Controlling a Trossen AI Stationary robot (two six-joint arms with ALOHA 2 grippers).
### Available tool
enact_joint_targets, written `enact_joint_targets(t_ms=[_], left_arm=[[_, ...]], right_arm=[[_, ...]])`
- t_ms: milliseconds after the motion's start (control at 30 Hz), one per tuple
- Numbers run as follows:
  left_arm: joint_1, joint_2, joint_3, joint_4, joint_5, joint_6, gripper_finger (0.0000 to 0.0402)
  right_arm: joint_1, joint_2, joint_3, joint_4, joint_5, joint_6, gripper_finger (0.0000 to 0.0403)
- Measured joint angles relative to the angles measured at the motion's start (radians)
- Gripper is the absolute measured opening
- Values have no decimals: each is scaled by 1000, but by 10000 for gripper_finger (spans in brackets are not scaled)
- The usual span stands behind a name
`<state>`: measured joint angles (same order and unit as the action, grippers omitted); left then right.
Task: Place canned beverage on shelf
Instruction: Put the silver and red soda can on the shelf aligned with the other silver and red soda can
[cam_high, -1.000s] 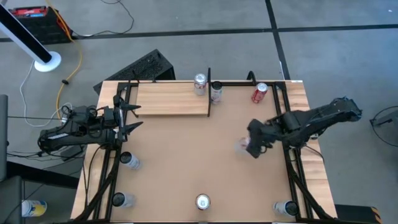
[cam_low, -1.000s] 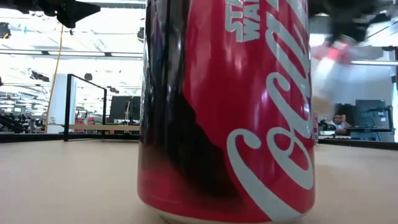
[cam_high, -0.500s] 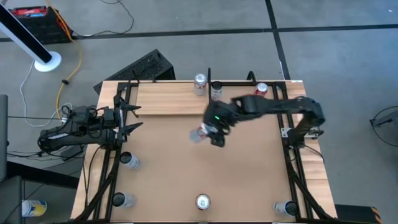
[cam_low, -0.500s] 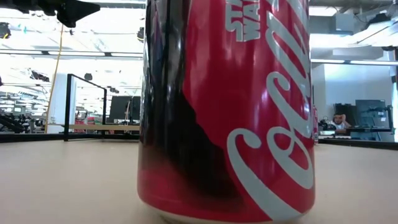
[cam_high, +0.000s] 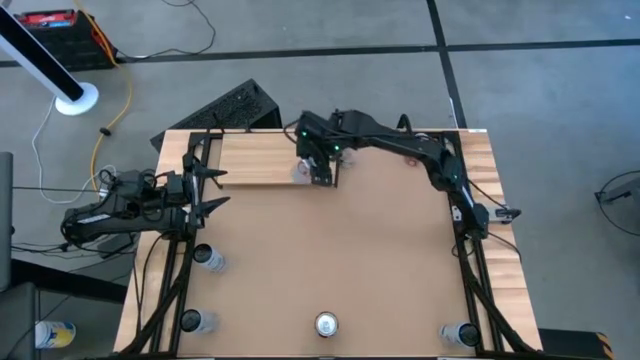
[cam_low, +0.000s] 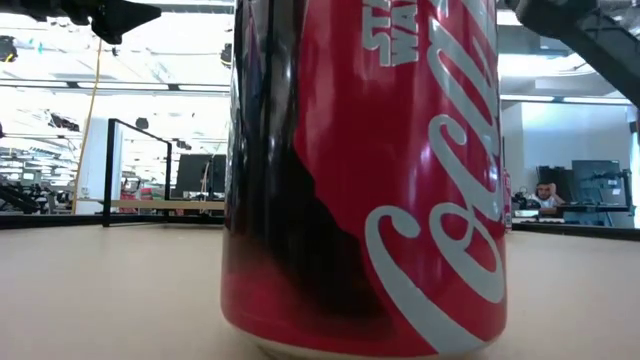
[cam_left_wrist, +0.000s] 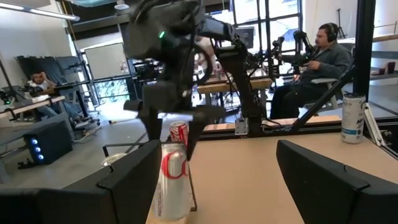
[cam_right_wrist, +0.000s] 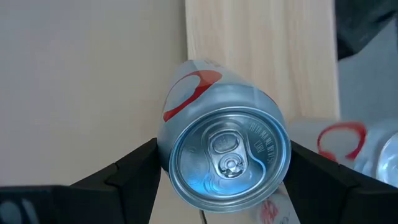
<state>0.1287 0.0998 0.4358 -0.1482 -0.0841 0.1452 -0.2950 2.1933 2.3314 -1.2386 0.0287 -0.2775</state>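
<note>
**Can held over the shelf edge**

Over the shelf (cam_high: 265, 158), near its black end piece (cam_high: 335, 150), the right fingers (cam_right_wrist: 221, 163) squeeze a silver can (cam_right_wrist: 222, 158) from both sides, so it stays upright and cannot slip. It hangs above the pale wood, close to the front edge. Bare board stretches away beside it, so there looks to be room. Left fingers (cam_high: 207, 187) wait spread apart, holding nothing, at the table (cam_high: 330, 260) side.
</note>
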Motion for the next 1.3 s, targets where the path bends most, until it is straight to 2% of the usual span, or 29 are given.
enact_joint_targets(t_ms=[300, 433, 733, 1000, 1300], left_arm=[[0, 0, 0, -1, 18, 0, 304], [0, 0, 0, -1, 22, 0, 304], [0, 0, 0, -1, 23, 0, 304], [0, 0, 0, -1, 23, -1, 304], [0, 0, 0, -1, 23, -3, 304]], right_arm=[[-72, 48, 0, -63, 21, -12, 310], [-76, 54, 1, -82, 60, -27, 310], [-82, 54, 1, -106, 60, -45, 311], [-87, 54, 1, -107, 60, -40, 358], [-87, 52, 2, -67, 58, -46, 359]])
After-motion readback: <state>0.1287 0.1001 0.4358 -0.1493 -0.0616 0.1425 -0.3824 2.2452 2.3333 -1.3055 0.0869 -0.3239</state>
